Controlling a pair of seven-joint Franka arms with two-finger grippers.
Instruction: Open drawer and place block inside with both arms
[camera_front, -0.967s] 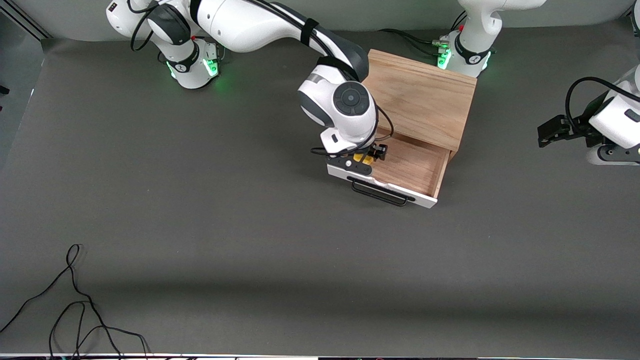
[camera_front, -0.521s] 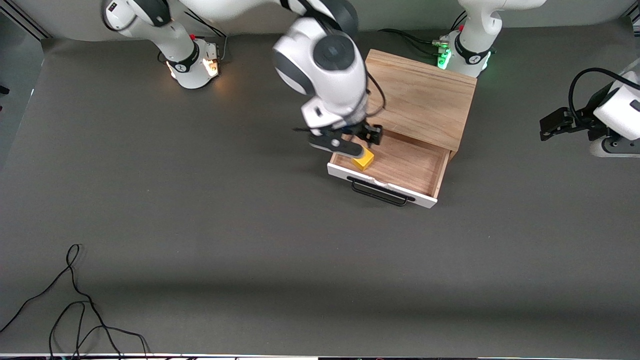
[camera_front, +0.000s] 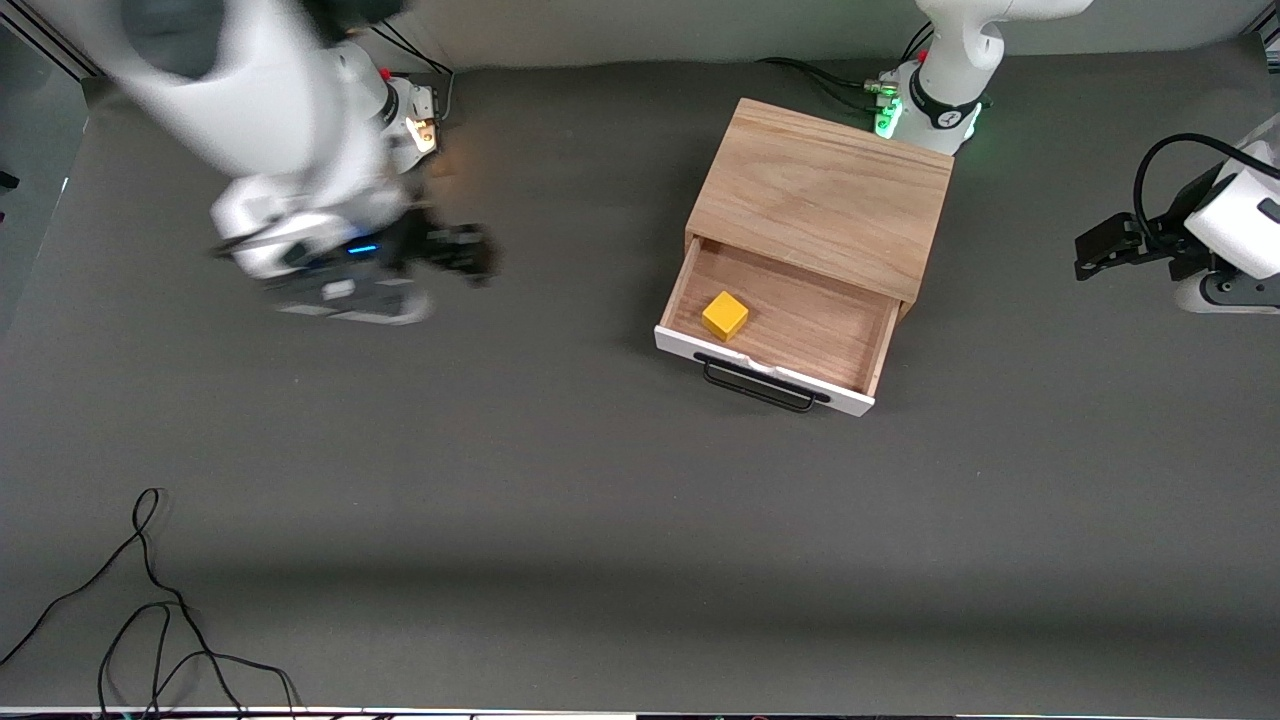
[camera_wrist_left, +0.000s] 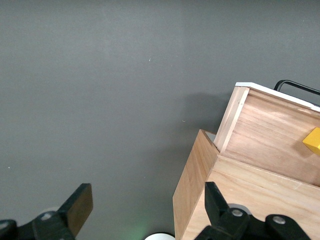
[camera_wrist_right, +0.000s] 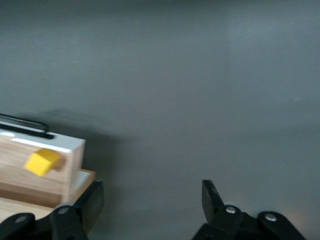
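The drawer (camera_front: 812, 328) stands pulled out of the light oak cabinet (camera_front: 825, 195), its white front and black handle (camera_front: 760, 388) toward the front camera. The yellow block (camera_front: 725, 315) lies inside it, near the front panel at the right arm's end. It also shows in the left wrist view (camera_wrist_left: 313, 141) and the right wrist view (camera_wrist_right: 41, 162). My right gripper (camera_front: 468, 252) is open and empty over bare table toward the right arm's end, blurred by motion; its jaws (camera_wrist_right: 152, 190) stand wide apart. My left gripper (camera_front: 1098, 262) is open and empty (camera_wrist_left: 147, 195) beside the cabinet.
A loose black cable (camera_front: 150, 600) lies on the table near the front camera at the right arm's end. The arm bases (camera_front: 925, 105) stand along the table's edge by the cabinet. The grey table (camera_front: 600, 500) spreads wide in front of the drawer.
My right gripper has let go of the block in the drawer, risen and swung away toward the right arm's end. The block stays in the drawer. The left arm has barely moved.
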